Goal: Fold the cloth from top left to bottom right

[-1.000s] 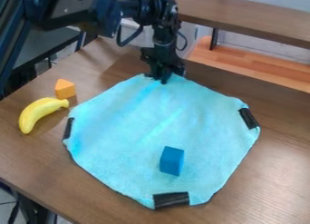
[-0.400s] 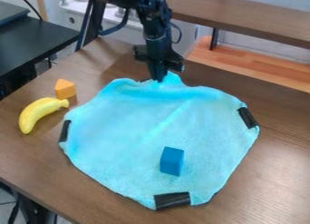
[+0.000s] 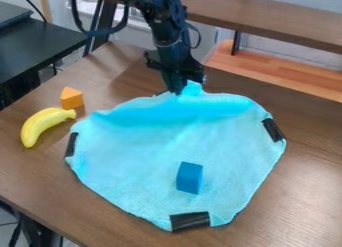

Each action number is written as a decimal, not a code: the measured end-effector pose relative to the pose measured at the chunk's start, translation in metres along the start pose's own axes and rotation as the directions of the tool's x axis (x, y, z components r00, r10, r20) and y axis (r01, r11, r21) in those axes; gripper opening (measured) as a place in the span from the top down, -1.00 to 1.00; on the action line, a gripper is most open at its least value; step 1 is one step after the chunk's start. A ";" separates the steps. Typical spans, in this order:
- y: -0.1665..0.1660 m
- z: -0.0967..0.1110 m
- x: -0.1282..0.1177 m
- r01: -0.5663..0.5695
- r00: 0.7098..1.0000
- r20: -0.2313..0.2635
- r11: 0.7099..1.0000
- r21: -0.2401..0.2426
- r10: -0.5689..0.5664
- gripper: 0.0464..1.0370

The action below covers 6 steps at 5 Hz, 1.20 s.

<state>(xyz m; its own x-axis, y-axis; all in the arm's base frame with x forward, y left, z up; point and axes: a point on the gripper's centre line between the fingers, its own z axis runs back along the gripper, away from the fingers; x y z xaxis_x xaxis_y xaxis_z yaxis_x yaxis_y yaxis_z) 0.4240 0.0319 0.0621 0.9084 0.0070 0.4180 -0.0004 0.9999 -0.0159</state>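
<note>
Gripper Clamping Cloth's Far Edge as Fold Gets Under Way

The jaws are closing together on a pinch of blue cloth at its far edge, where the gripper (image 3: 176, 90) is hanging point-down over the table (image 3: 302, 193). Around that pinch the cloth (image 3: 150, 148) is rising into a tuft and sagging in a broad ripple; the rest is lying spread out, with black patches showing at its left (image 3: 71, 144), right (image 3: 273, 130) and near (image 3: 190, 220) edges. A blue block (image 3: 190, 177) is standing on the nearer half. Beyond the cloth's left side, a banana (image 3: 44, 126) and an orange wedge (image 3: 71, 98) are resting on the wood.

The grasp is apparently made and the lift beginning; the fold itself is still wanting. The next move is likely calling for a higher lift, then a carry toward the near right side before letting go. The block is probably sitting in the flap's way, so a low pull could be dragging it along or leaving a lump beneath the fold.
</note>
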 end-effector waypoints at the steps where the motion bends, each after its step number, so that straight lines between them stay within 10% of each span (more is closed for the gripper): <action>1: -0.022 0.014 -0.023 0.004 0.999 0.037 1.000 -0.014 -0.004 1.00; 6: -0.128 0.055 -0.109 0.060 0.993 0.101 0.997 0.041 -0.064 0.95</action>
<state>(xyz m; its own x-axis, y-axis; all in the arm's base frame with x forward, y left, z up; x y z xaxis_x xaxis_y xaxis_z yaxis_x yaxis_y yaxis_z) 0.3021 -0.0956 0.0688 0.8599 -0.0557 0.5074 0.0372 0.9982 0.0465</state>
